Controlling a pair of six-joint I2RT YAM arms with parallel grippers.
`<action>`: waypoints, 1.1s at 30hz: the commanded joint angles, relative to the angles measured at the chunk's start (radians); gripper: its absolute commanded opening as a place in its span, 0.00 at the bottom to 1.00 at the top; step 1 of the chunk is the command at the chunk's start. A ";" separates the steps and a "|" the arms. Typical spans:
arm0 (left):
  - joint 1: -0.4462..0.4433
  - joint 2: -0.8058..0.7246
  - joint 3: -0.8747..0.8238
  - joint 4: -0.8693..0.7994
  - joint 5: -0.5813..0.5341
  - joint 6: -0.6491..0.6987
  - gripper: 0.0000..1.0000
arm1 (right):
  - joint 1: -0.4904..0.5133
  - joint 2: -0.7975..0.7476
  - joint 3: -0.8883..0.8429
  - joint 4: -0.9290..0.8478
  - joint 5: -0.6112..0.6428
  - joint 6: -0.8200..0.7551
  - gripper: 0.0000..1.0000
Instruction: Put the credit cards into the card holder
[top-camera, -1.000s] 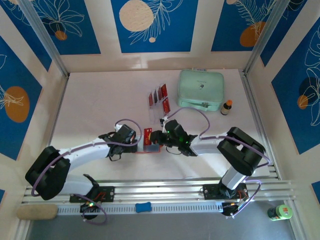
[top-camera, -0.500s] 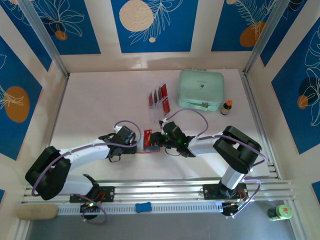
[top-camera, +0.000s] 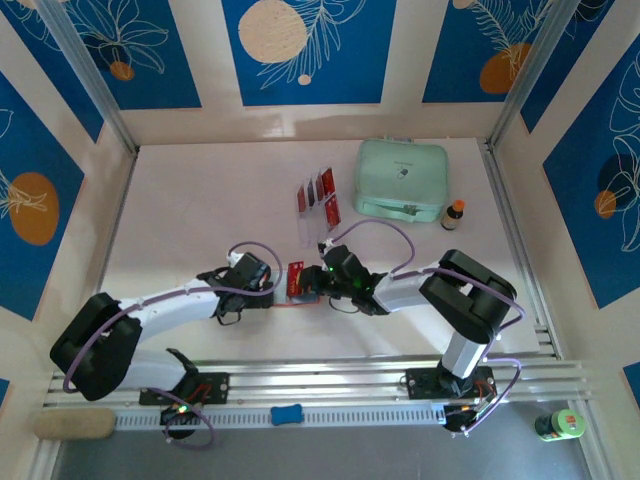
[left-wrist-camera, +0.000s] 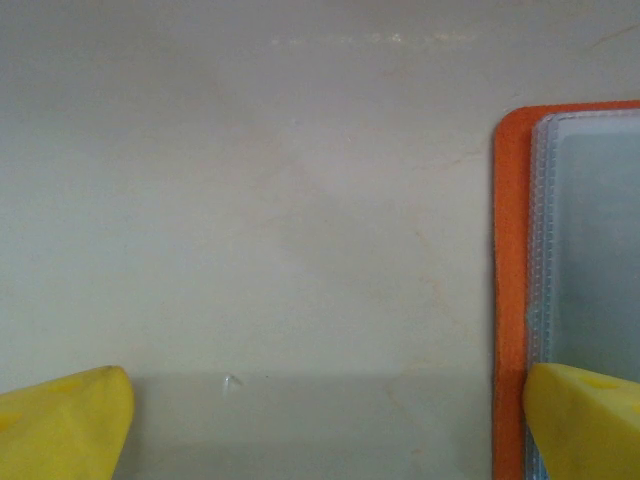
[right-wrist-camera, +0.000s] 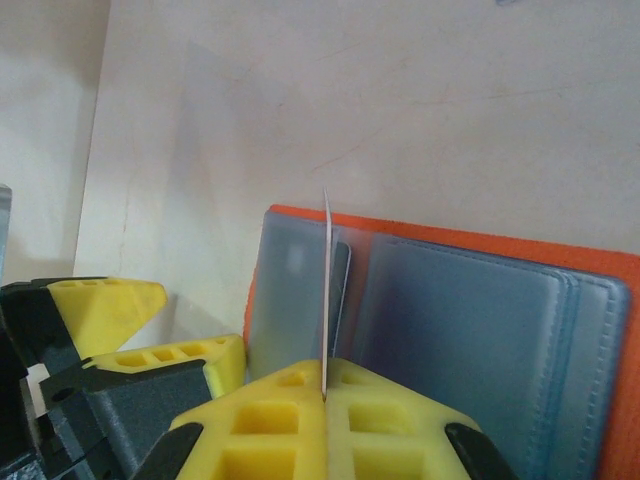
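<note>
Inward and low, right claw clenched on a credit card (edge-on) over the card holder, left claw released.

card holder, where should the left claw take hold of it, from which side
Probably the bare orange left border of the card holder, coming from the left with the left claw: it lies open and flat, and the right claw holds a card edge-on over its pockets.
</note>
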 joint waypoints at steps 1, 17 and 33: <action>0.008 -0.013 -0.015 -0.006 -0.009 -0.017 1.00 | 0.007 0.020 -0.006 0.024 0.020 0.017 0.00; 0.009 -0.041 0.065 -0.022 -0.004 0.009 1.00 | 0.006 0.032 -0.022 0.037 0.022 0.044 0.00; 0.009 0.047 0.028 0.024 0.001 -0.009 1.00 | 0.009 0.044 -0.039 0.049 0.020 0.064 0.00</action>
